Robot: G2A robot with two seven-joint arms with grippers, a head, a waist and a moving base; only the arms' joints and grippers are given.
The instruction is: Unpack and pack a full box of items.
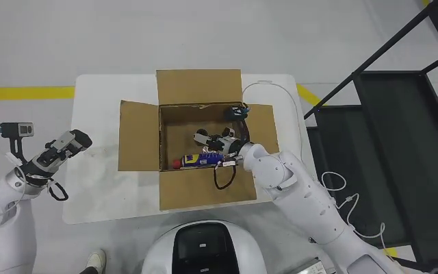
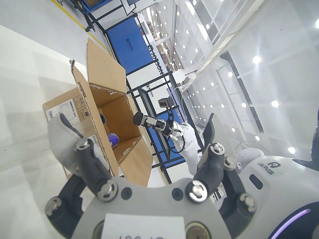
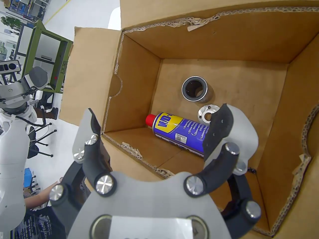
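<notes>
Right gripper [image 3: 156, 113]: fingers spread wide, empty, positioned in box [image 3: 224, 33] just above spray can [image 3: 179, 130] lying on its floor, presumably for extraction. Left gripper [image 2: 135, 119]: likewise spread, empty, parked aside, leaving box access clear.

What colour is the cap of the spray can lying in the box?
Red. The cap shows best in the right wrist view.

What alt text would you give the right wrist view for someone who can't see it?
The right claw hangs open over an open cardboard box. On its floor lie a blue-and-yellow spray can on its side, a metal sleeve and a small metal flange.
</notes>
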